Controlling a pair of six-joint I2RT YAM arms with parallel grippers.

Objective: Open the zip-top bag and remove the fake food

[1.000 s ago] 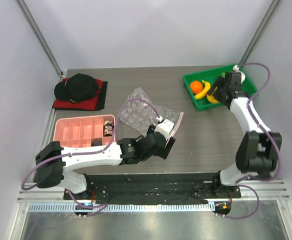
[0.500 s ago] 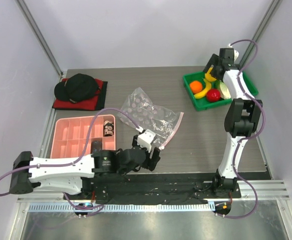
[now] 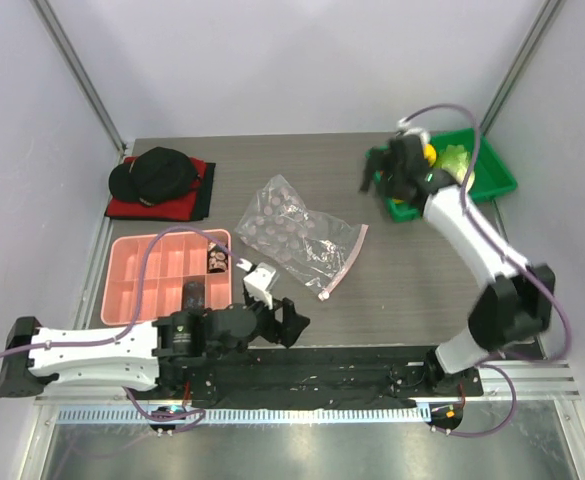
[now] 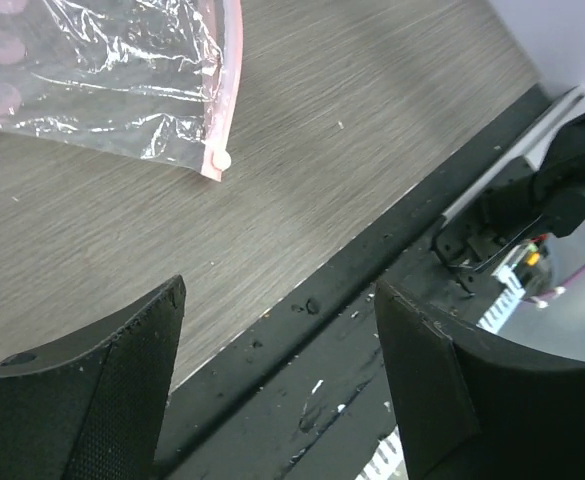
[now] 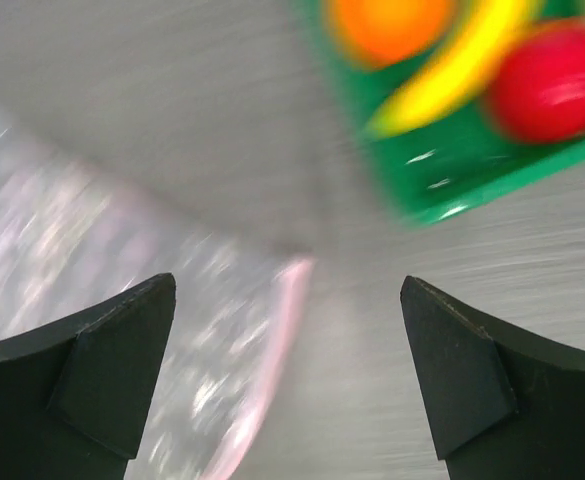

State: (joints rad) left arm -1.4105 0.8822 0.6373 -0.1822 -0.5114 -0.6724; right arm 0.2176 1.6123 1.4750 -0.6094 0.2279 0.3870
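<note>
The zip-top bag (image 3: 297, 232) lies flat and looks empty in the middle of the table. Its pink zip strip (image 4: 228, 80) and white slider (image 4: 222, 159) point toward the near edge. The fake food lies in a green bin (image 3: 497, 178): an orange (image 5: 387, 25), a banana (image 5: 462, 60) and a red fruit (image 5: 557, 80). The arm hides most of it from above. My left gripper (image 3: 290, 325) is open and empty over the table's near edge (image 4: 280, 300), short of the bag. My right gripper (image 3: 375, 170) is open and empty (image 5: 290, 300), between the bin and the bag (image 5: 122, 300).
A pink compartment tray (image 3: 162, 270) with small dark items sits at the left. A black cap on a red cloth (image 3: 157, 175) lies at the back left. A black base rail (image 3: 302, 365) runs along the near edge.
My left arm has drawn back from the bag to the near edge. My right arm has swung left from over the green bin toward the bag. The bag has not moved.
</note>
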